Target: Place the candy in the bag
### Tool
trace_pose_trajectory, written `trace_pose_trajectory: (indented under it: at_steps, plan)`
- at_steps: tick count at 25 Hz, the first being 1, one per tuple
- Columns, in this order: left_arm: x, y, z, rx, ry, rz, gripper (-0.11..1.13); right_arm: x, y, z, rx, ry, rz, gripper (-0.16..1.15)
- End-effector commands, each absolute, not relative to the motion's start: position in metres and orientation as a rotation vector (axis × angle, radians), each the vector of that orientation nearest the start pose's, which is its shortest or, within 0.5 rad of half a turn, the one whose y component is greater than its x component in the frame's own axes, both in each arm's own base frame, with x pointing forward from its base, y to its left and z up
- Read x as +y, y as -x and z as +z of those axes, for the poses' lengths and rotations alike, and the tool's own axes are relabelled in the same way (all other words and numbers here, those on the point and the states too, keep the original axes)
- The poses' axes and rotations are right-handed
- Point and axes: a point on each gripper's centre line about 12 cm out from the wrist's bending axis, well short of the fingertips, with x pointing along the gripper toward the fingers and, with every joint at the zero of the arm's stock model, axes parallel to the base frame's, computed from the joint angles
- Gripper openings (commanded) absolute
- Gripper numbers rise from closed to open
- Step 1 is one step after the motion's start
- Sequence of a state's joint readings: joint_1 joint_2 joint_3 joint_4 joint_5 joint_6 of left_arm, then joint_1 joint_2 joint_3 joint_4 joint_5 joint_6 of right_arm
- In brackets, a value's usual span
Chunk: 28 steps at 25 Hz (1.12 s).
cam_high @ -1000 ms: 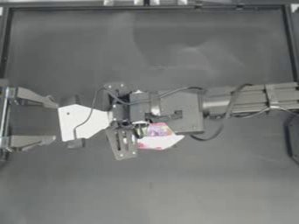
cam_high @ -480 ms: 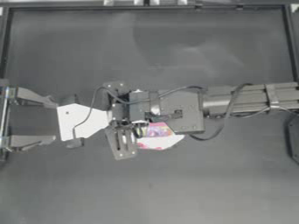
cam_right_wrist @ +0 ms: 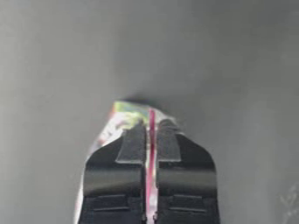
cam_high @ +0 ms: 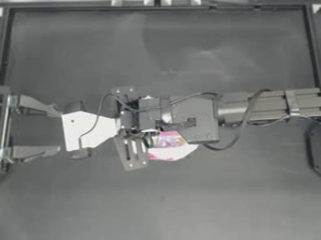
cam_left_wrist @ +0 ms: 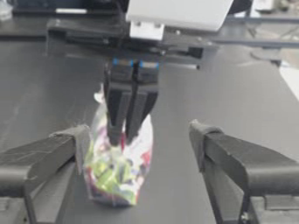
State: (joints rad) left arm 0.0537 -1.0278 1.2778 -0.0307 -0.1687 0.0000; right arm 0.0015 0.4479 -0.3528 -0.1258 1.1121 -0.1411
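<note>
The bag [cam_high: 169, 146] is a small clear pouch of colourful sweets near the table's middle. It stands upright on the table in the left wrist view [cam_left_wrist: 116, 175]. My right gripper [cam_right_wrist: 151, 127] is shut on the bag's pink-red top strip [cam_right_wrist: 152, 117], its fingers [cam_left_wrist: 131, 109] pointing down onto it. My left gripper [cam_left_wrist: 139, 129] is open and holds nothing. The bag stands well beyond its two jaws. In the top view the left gripper [cam_high: 133, 147] sits well left of the bag. The candy is in view.
The right arm [cam_high: 263, 108] stretches across from the right edge to the middle. The right arm's white wrist [cam_high: 87, 129] lies left of the middle. A raised dark frame [cam_high: 156, 7] borders the table's far edge.
</note>
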Motion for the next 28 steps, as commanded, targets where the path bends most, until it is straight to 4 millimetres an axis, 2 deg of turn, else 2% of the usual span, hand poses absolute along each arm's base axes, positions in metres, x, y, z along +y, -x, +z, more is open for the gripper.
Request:
trace_pose_trajectory:
  at_steps: [1,10,28]
  plan:
    - [0.011,-0.185,0.251,0.091,0.037,0.061,0.99,-0.012,-0.522,0.267,1.135,0.247,0.016,0.06]
    - [0.011,-0.185,0.247,0.106,0.058,0.065,0.99,-0.011,-0.515,0.281,1.112,0.241,0.017,0.06]
    - [0.013,-0.209,0.233,0.174,0.071,0.076,0.98,-0.008,-0.490,0.280,1.001,0.201,0.012,0.06]
